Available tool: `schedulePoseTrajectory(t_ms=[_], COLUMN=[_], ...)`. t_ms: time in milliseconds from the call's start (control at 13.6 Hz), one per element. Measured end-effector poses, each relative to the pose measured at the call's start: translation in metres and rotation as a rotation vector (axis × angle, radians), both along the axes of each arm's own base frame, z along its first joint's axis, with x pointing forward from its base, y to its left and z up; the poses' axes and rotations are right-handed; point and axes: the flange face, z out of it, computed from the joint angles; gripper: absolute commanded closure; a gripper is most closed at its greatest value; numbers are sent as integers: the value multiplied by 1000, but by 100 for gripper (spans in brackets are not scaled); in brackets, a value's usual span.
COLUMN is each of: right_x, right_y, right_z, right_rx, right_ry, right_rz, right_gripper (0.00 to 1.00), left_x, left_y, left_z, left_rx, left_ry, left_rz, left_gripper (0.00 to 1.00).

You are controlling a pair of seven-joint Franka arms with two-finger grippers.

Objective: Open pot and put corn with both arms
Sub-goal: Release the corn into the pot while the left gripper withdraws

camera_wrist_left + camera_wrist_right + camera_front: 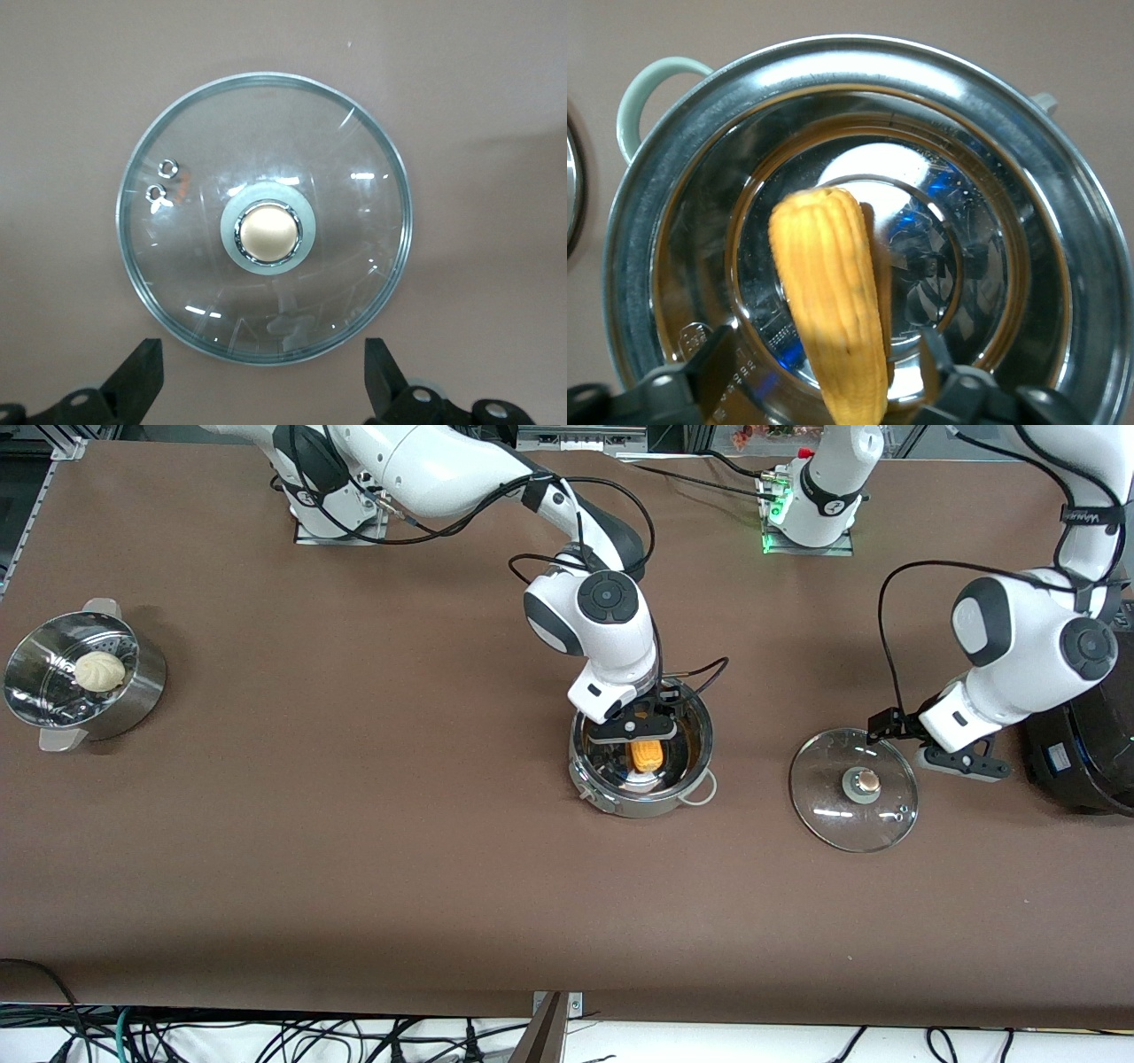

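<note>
The steel pot point(700, 772) stands uncovered at mid table. The yellow corn point(647, 755) is inside it. My right gripper point(634, 731) hangs over the pot's mouth, open, its fingers standing apart from the corn on each side. In the right wrist view the corn point(828, 283) runs over the pot's shiny bottom between the fingers point(716, 359), inside the pot's rim point(1063, 204). The glass lid point(833, 815) with its beige knob point(866, 781) lies flat on the table toward the left arm's end. My left gripper point(930, 748) is open and empty beside the lid point(345, 266).
A perforated steamer basket point(35, 700) holding a white bun point(98, 670) stands at the right arm's end of the table. A large black cooker point(1085, 753) stands at the left arm's end, close to the left arm.
</note>
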Motion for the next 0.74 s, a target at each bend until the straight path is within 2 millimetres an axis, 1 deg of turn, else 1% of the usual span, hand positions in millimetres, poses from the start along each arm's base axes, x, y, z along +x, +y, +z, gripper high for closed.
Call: schedulePoseTrajectory(t_ms=[147, 221, 295, 368, 442, 516, 589, 736], right_x=[0, 0, 1, 3, 8, 14, 24, 52], right_y=[0, -2, -5, -9, -18, -30, -46, -91], right_z=[4, 10, 21, 35, 55, 76, 96, 130], right_rx=[-8, -19, -31, -42, -53, -65, -76, -104], right_ry=[6, 13, 16, 13, 8, 5, 3, 7], right_rz=[1, 1, 3, 10, 21, 32, 37, 48], right_gripper=[0, 0, 0, 0, 0, 0, 0, 0], left_x=[0, -2, -6, -13, -20, -28, -35, -43], left_y=[1, 3, 6, 9, 13, 14, 15, 16], left_z=[29, 48, 69, 91, 117, 142, 165, 204], left_rx=[-2, -5, -11, -13, -2, 10, 14, 34], left_ry=[-51, -81, -97, -105, -117, -120, -116, -86], left_rz=[2, 5, 8, 4, -8, -23, -34, -57], left_gripper=[0, 0, 0, 0, 0, 0, 0, 0])
